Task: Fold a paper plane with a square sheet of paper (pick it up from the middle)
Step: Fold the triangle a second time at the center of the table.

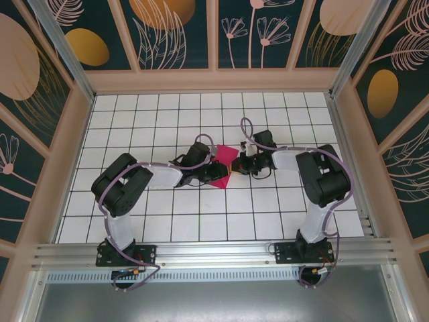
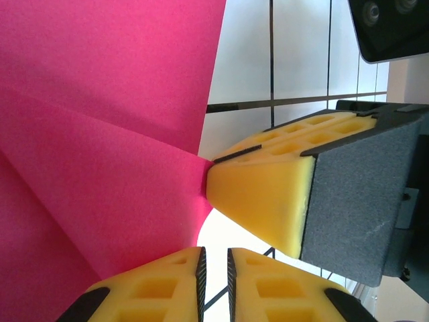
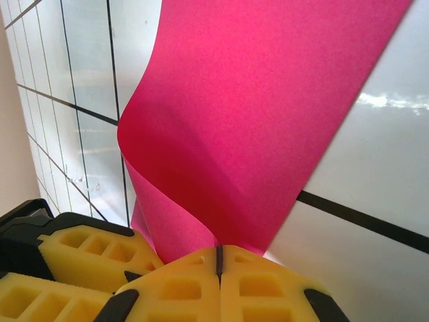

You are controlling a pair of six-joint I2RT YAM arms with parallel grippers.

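Observation:
The square sheet of paper (image 1: 225, 157) is magenta-pink and held up off the white tiles between the two arms at mid-table. My right gripper (image 3: 218, 251) is shut on its edge, and the sheet (image 3: 255, 114) curls away from the jaws. In the left wrist view the paper (image 2: 100, 134) shows a crease running to the right gripper's yellow fingertip (image 2: 261, 194). My left gripper (image 2: 214, 258) sits just beside the sheet, its jaws a narrow slit apart with bare floor showing between them. From above, the left gripper (image 1: 218, 176) and right gripper (image 1: 236, 164) nearly meet. The paper plane is not yet folded.
White tiled floor (image 1: 201, 221) with black grid lines spreads around the arms. Wooden frame walls (image 1: 214, 80) with patterned panels enclose it. The left gripper's fingers (image 3: 80, 255) crowd close beside the right jaws.

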